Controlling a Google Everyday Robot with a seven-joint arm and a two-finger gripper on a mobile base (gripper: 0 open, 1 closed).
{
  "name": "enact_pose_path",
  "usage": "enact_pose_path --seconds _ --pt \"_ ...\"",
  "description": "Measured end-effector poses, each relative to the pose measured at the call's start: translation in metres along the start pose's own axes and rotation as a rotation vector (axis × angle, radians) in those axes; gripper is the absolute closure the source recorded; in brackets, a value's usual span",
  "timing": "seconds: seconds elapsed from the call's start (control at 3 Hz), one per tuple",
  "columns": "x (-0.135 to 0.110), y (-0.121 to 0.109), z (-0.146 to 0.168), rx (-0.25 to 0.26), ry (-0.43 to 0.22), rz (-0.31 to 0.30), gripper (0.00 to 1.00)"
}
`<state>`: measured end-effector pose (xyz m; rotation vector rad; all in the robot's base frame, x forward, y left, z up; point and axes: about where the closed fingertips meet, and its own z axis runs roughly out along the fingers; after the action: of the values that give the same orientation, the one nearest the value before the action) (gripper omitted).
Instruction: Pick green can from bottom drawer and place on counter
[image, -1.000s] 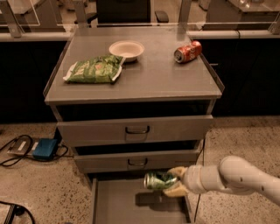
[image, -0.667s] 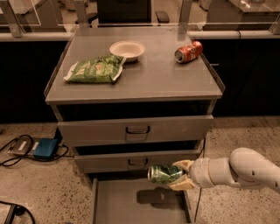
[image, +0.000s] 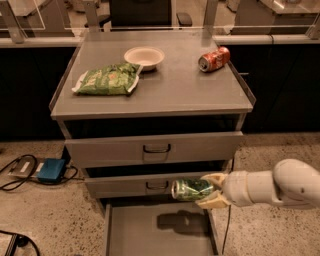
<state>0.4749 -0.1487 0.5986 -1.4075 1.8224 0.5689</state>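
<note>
The robot's hand (image: 209, 190) clasps the green can (image: 191, 189) on its side, in the air above the open bottom drawer (image: 140, 236), well below the cabinet's top surface (image: 185, 87).

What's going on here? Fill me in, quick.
The robot's arm reaches in from the right. Its tool is shut on the green can, holding it sideways in the air above the open bottom drawer, level with the middle drawer. The can is not yet on the counter, which carries a green chip bag, a white bowl and a red can on its side.
</note>
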Motion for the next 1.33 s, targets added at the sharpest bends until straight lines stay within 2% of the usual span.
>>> enact_pose_path --seconds 0.33,0.67,1.0,1.33 --pt "-0.051 -0.017 -0.05 0.043 -0.034 -0.075 1.0" --pt "-0.09 -0.031 -0.09 0.077 -0.052 -0.131 1.0" --pt "-0.13 -0.05 -0.111 0.079 -0.078 -0.177 1.0" --pt "-0.182 -0.073 -0.129 0.079 -0.105 -0.227 1.0"
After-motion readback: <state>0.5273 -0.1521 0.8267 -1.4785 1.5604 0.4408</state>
